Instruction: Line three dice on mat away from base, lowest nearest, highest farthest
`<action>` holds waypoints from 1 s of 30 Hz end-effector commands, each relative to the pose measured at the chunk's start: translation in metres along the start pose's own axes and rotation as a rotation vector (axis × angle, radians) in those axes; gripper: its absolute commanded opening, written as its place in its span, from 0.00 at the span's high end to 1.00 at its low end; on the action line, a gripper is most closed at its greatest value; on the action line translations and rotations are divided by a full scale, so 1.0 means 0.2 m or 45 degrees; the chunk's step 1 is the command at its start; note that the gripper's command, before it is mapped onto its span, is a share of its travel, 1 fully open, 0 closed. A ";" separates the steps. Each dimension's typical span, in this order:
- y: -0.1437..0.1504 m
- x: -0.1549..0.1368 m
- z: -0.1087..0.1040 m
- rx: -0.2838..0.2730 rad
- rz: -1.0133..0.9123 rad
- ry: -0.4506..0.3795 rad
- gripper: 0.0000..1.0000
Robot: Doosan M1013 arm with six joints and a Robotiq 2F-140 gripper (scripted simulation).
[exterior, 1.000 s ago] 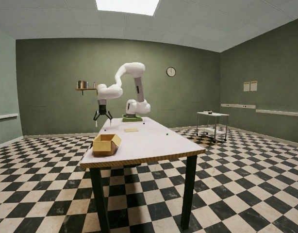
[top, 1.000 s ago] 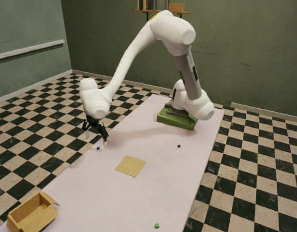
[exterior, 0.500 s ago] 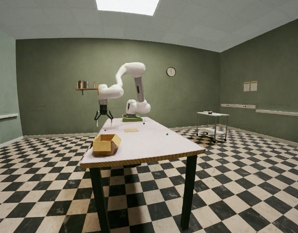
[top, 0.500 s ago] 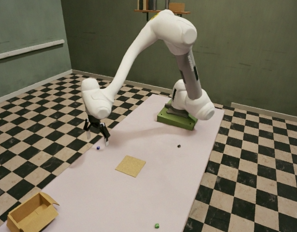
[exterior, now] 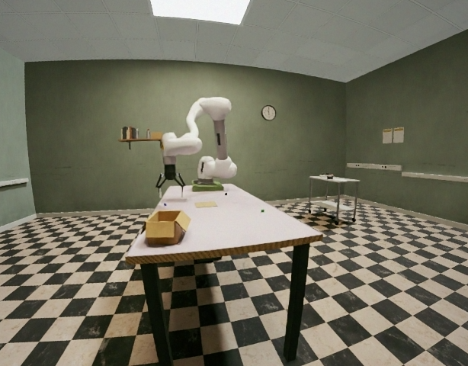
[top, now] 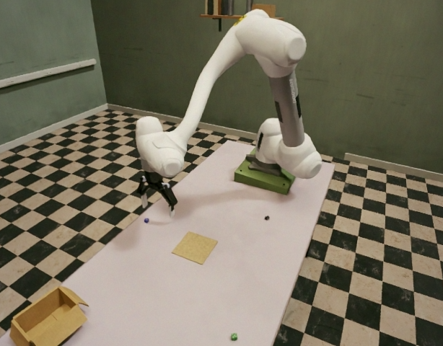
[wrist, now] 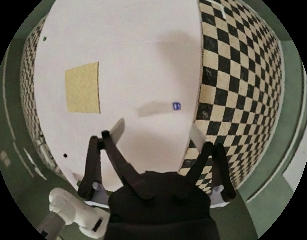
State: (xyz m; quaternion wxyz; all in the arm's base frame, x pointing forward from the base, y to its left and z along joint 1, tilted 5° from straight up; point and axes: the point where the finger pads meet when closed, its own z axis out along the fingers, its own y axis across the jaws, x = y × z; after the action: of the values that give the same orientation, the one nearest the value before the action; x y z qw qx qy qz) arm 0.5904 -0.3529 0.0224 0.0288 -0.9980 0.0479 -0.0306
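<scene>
The black two-finger gripper (top: 158, 210) (exterior: 171, 194) (wrist: 158, 127) is wide open and empty — likely to fit round the small blue die (top: 146, 220) (exterior: 165, 204) (wrist: 176, 106); that sits near the table edge, off the square tan mat (top: 194, 247) (exterior: 205, 204) (wrist: 83, 88).

A white robot arm (top: 203, 89) (exterior: 193, 118) with a grey link (top: 286, 109) (exterior: 220, 139) rises from a green base block (top: 260, 180) (exterior: 207, 187), its gripper (top: 157, 211) (exterior: 171, 194) (wrist: 158, 127) black with pale fingertips. A blue die (top: 146, 220) (exterior: 165, 204) (wrist: 176, 106) at left, a black die (top: 267, 218) (exterior: 225, 194) (wrist: 65, 155) at right and a green die (top: 234, 336) (exterior: 262, 210) (wrist: 44, 38) near right dot the pale pink tabletop (top: 229, 282) (exterior: 226, 232) (wrist: 143, 60) around a tan mat (top: 195, 248) (exterior: 206, 204) (wrist: 83, 88), above black-and-cream checkered flooring (top: 367, 238) (exterior: 242, 315) (wrist: 238, 95).
</scene>
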 end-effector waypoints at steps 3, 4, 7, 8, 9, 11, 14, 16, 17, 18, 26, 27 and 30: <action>-0.11 -0.06 -0.01 -0.001 0.000 0.002 0.00; -0.15 -0.08 -0.01 -0.001 0.000 0.002 0.00; -0.27 -0.15 -0.01 -0.001 0.000 0.002 0.00; -0.31 -0.17 0.00 -0.001 0.000 0.002 0.00; -0.35 -0.20 0.00 -0.001 0.000 0.002 0.00; -0.44 -0.25 0.00 -0.001 0.000 0.002 0.00; -0.59 -0.33 0.00 -0.001 0.000 0.002 0.00; -0.69 -0.39 0.00 -0.001 0.000 0.002 0.00; -0.74 -0.42 0.00 -0.001 0.000 0.002 0.00; -0.74 -0.42 0.00 -0.001 0.000 0.002 0.00; -1.06 -0.60 0.00 -0.001 0.000 0.002 0.00; -1.10 -0.62 0.00 -0.001 0.000 0.002 0.00; -1.22 -0.69 0.00 -0.001 0.000 0.002 0.00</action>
State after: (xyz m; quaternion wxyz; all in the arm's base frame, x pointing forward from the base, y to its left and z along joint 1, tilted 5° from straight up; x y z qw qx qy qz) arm 0.4865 -0.1248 0.0273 0.0297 -0.9980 0.0475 -0.0309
